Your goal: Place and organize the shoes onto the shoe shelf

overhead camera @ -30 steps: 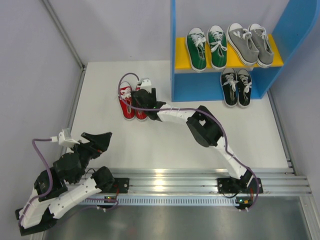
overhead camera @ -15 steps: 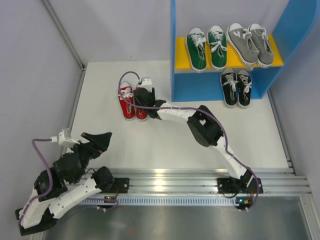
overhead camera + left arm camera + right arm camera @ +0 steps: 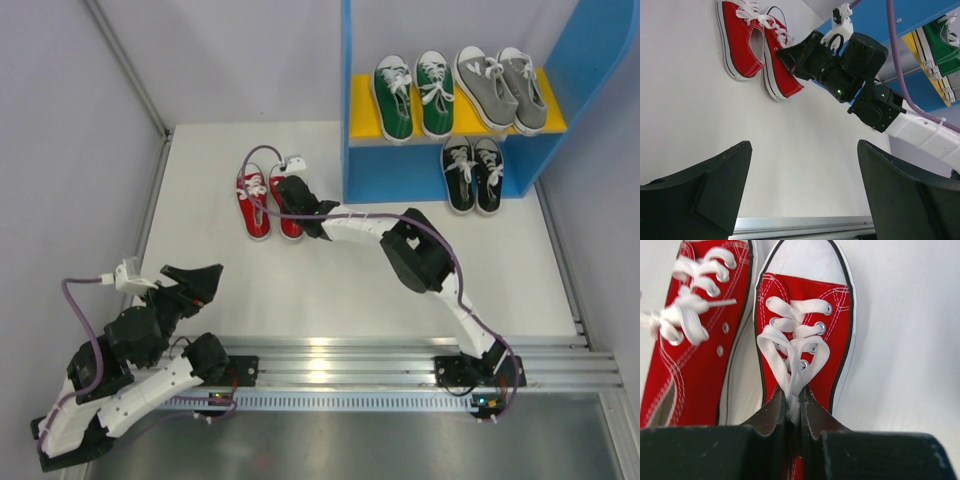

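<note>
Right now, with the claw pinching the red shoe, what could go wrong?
1. The right claw pinches only the laces of the red shoe, so the shoe may slip out, or dangle and swing when lifted.
2. The other red shoe lies right beside it and could get nudged or dragged.
3. The free spot on the shelf is beside the black pair; a swinging shoe might bump the shelf's wall.
</note>
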Available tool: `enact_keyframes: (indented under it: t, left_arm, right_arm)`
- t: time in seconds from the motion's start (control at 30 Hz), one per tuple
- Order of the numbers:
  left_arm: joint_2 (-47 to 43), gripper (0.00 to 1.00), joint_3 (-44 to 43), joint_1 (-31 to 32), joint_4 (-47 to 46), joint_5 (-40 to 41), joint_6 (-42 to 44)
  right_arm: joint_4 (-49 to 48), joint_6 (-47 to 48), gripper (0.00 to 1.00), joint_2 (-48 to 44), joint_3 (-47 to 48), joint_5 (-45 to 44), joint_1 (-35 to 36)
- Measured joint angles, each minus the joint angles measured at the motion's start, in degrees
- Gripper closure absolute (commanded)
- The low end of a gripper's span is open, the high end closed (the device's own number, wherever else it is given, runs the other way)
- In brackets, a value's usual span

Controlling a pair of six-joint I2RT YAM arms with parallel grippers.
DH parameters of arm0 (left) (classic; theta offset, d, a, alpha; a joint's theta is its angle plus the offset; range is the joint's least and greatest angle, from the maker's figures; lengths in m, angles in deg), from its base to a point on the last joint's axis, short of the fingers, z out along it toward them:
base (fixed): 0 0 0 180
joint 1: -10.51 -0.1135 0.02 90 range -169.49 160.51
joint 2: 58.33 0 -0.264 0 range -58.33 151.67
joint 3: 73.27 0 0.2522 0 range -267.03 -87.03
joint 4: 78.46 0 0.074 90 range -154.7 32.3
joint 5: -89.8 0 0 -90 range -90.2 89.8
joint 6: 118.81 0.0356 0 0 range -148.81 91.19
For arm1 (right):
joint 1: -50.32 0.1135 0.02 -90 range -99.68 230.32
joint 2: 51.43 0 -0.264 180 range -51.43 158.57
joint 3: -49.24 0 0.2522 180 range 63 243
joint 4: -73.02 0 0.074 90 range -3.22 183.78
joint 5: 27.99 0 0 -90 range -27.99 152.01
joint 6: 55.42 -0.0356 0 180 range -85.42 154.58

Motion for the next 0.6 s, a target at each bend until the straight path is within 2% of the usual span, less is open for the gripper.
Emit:
enact_keyframes:
  t: [0.23,0.4,0.5,0.6]
  left_arm:
    - [0.0,0.09,-0.02,0.0,0.02,0.15,-0.02]
    - [0.0,0.09,-0.02,0.0,0.04,0.44,-0.02]
    - [-0.02,0.09,-0.02,0.0,0.09,0.48,-0.02]
    - [-0.02,0.09,-0.04,0.0,0.2,0.57,-0.02]
  right_arm:
    - [-1.16,5.49,1.0,-12.55,-17.59,4.48,-0.57]
    - [1.31,7.67,1.0,-27.08,-34.6,5.68,0.61]
    - [3.23,8.04,1.0,-36.94,-44.17,4.96,3.67]
    - [6.58,7.8,1.0,-44.13,-49.07,4.26,8.15]
